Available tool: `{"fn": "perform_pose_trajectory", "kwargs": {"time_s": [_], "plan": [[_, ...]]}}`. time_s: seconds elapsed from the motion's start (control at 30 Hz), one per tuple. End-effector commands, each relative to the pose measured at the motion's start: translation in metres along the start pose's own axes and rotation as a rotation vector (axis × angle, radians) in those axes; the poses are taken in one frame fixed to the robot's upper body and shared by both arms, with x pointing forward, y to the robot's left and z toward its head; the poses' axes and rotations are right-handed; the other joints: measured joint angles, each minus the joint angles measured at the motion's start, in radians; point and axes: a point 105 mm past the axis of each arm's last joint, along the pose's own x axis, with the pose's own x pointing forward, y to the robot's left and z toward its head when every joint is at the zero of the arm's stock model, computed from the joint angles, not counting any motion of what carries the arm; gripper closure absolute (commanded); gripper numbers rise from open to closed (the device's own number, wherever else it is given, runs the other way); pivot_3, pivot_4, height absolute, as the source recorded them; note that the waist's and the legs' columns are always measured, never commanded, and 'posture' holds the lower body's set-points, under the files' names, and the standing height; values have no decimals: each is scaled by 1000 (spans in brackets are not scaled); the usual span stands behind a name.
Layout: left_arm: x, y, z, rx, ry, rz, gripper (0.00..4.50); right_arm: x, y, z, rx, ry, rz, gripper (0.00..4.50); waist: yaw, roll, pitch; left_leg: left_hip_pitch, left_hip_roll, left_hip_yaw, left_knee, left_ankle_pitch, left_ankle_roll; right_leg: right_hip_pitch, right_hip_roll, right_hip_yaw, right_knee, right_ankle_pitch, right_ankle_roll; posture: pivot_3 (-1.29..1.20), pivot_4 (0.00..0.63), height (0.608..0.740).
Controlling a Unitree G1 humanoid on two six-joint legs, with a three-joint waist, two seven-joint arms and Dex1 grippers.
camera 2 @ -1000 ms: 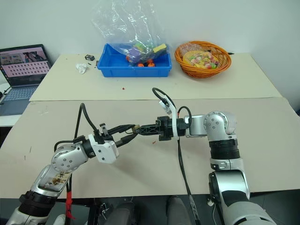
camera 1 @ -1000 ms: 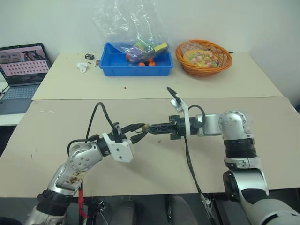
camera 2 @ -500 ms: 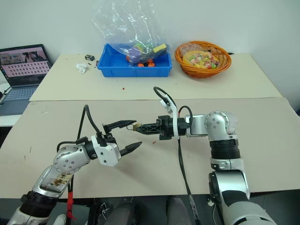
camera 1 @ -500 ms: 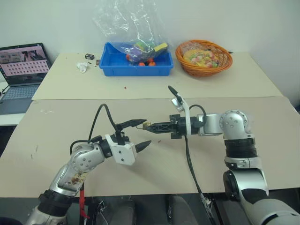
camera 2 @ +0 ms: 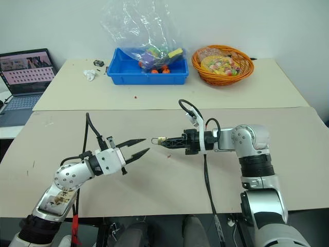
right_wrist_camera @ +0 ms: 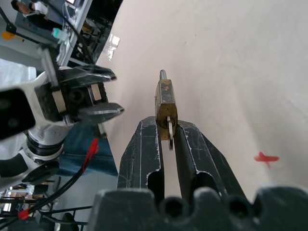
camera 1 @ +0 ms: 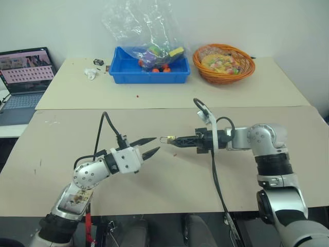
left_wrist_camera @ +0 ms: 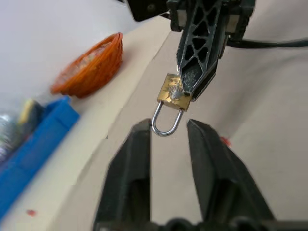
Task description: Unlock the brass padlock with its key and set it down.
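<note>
From the head views, the brass padlock [camera 1: 165, 139] is seen held above the bench [camera 1: 288, 128] at the tips of the right gripper [camera 1: 175, 140], with the left gripper [camera 1: 152, 145] just to its left, fingers narrowly parted and empty.

In the left wrist view, the silvery shackle [left_wrist_camera: 166, 123] is seen hanging between the fingertips [left_wrist_camera: 140, 130], untouched.

In the right wrist view, the fingers [right_wrist_camera: 149, 139] are seen pinched on the padlock's body, the key [right_wrist_camera: 171, 131] seated in it.

Brass padlock [left_wrist_camera: 174, 95]: yellow-gold body, silvery shackle. Fingers [left_wrist_camera: 130, 163]: black. Tabletop [camera 1: 154, 185]: plain beige with a small red mark [right_wrist_camera: 266, 157]. Bin [camera 1: 149, 72]: blue. Basket [camera 1: 223, 64]: orange.
</note>
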Motion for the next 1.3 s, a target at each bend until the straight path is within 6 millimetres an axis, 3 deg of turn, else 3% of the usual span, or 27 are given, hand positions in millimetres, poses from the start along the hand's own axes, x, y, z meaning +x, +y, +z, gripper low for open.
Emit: {"fn": "perform_pose_trajectory", "kwargs": {"time_s": [0.03, 0.17, 0.93, 1.3], "plan": [[0, 0, 18, -187, -40, -28, 4375, -1, 14, 5, -96, -6, 49, 4498, -1, 0, 0, 0, 0, 0, 0, 0, 0, 0, 0, 0, 0, 0, 0, 0, 150, 735], [3, -4, 26, -274, -43, -58, 4375, 0, 17, 3, -124, 2, 62, 4498, -2, 0, 0, 0, 0, 0, 1, 0, 0, 0, 0, 0, 0, 0, 0, 0, 150, 735], [3, -5, 27, -282, -23, -77, 4375, -4, 55, 8, -196, -21, 210, 4498, 5, 0, 0, 0, -1, 0, 1, 0, 0, 0, 0, 0, -2, 0, 0, 0, 150, 735], [4, -5, 30, -278, -28, -77, 4375, -2, 47, 7, -183, -26, 170, 4498, 5, 0, 0, 0, -1, 0, 1, 0, 0, 0, 0, 0, -2, 0, 0, 0, 150, 735]]}}
